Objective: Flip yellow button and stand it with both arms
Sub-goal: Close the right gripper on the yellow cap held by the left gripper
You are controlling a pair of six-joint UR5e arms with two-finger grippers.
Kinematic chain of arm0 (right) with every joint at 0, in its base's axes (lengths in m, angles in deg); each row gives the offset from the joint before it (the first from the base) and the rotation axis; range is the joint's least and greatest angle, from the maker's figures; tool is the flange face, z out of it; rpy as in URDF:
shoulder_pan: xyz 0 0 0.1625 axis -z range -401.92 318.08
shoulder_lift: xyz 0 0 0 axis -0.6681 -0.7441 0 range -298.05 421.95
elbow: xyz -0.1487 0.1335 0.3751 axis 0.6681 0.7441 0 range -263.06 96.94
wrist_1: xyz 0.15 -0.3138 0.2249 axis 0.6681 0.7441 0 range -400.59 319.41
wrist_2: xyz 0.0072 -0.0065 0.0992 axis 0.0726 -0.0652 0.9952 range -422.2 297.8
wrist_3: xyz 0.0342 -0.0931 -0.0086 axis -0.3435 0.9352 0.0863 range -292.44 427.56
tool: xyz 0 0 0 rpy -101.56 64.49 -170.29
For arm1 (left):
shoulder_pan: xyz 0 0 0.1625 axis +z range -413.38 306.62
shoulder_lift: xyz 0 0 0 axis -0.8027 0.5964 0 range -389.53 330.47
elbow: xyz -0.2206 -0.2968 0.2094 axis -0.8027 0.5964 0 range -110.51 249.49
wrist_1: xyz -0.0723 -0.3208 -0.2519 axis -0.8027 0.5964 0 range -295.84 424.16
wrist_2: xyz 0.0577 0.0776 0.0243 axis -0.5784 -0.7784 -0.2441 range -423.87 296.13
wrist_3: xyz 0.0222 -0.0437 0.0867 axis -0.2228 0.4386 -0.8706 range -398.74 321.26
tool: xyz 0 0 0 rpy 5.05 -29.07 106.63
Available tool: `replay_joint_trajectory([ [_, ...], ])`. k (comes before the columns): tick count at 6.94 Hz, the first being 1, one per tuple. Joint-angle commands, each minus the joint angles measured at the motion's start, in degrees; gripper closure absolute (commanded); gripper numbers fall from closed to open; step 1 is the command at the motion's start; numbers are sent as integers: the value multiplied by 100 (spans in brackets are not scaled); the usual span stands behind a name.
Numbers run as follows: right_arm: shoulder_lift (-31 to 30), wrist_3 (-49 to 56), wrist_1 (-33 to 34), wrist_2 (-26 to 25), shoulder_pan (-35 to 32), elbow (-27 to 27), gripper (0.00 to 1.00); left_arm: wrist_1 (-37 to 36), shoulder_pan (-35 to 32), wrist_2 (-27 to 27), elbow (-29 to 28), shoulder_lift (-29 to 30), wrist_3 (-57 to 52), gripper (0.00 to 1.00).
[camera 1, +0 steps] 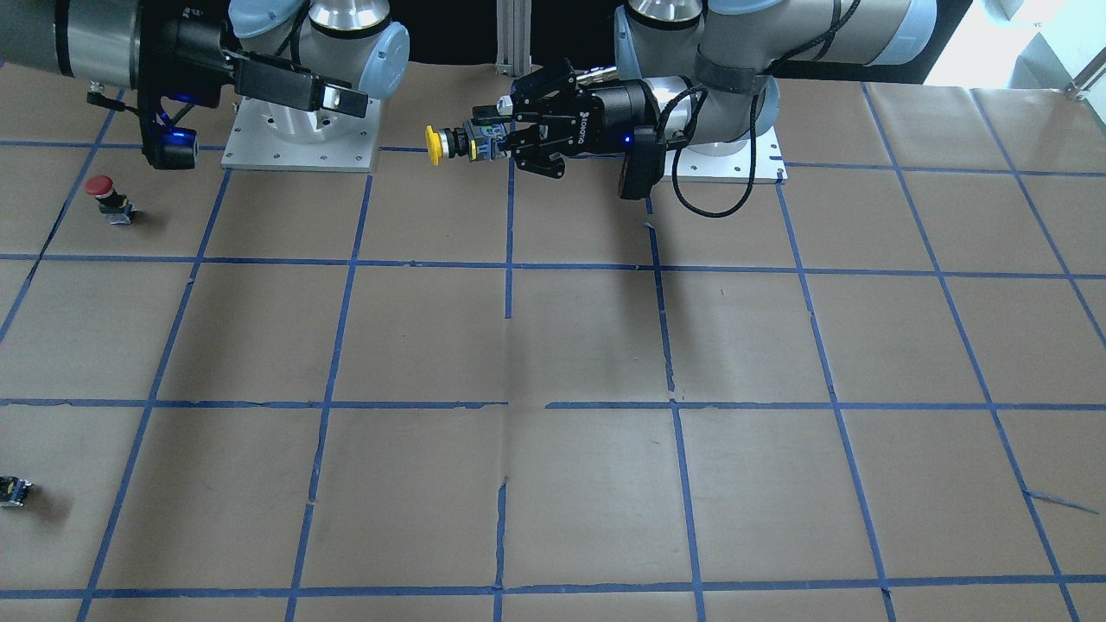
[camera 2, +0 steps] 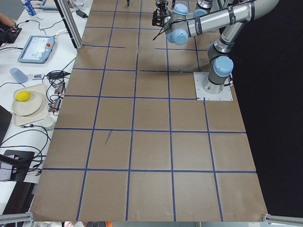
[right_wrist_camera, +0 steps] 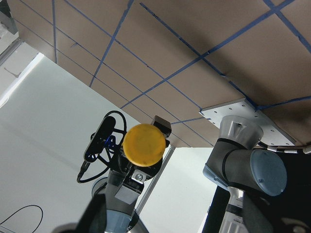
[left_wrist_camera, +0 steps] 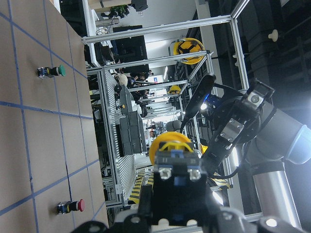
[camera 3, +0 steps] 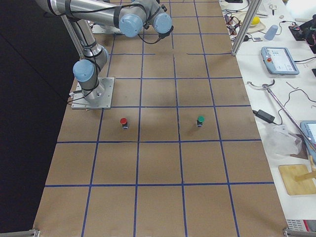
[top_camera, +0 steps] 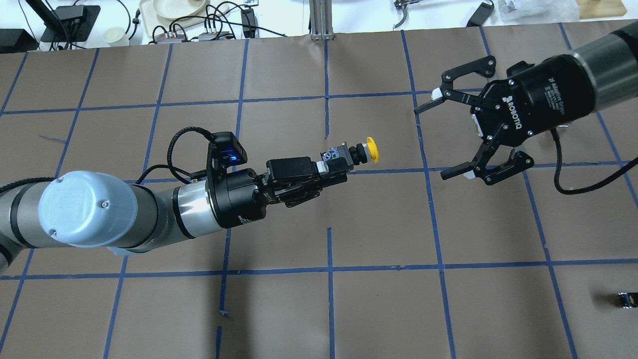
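Above the middle of the worktop [top_camera: 379,309], the yellow button [top_camera: 356,153] is held clear of the surface by the left gripper [top_camera: 333,171]. The left arm [top_camera: 89,209] is extended roughly level, wrist forward. Its fingers are closed on the black-and-silver body of the yellow button. The yellow cap is pointed sideways, away from the wrist and toward the right gripper [top_camera: 432,141]. The right arm [top_camera: 613,55] is brought in from the opposite side, with its fingers spread wide and nothing between them. A gap is left between the cap and the spread fingertips.

From the front-facing view, the yellow button [camera 1: 454,143] is seen lying horizontal in the grip, well above the paper. The right gripper [camera 1: 341,97] is presented edge-on there, so its opening cannot be judged from that view. A red button [camera 1: 104,194] and the black-and-yellow body of a green button are shown on the worktop, well apart from both grippers. The green button [camera 3: 200,120] is shown whole only in the right side view and the left wrist view, standing near the red button. The right wrist camera is faced squarely by the round cap [right_wrist_camera: 143,144]. The left wrist camera shows the terminal end of the body [left_wrist_camera: 175,167], with the cap rim behind it.
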Motion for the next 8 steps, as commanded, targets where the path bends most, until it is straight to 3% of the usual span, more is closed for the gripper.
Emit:
replay_joint_trajectory([
  [1, 273, -152, 508, 287, -187, -308, 2, 164, -347, 285, -125, -97, 495, 92],
  [5, 328, -198, 783, 429, -495, -203, 1, 181, -507, 365, -231, -133, 569, 91],
  [6, 302, -198, 749, 761, -522, -159, 2, 181, -516, 365, -266, -133, 596, 91],
  [8, 162, -207, 644, 677, -522, -150, 3, 181, -516, 365, -275, -159, 613, 91],
])
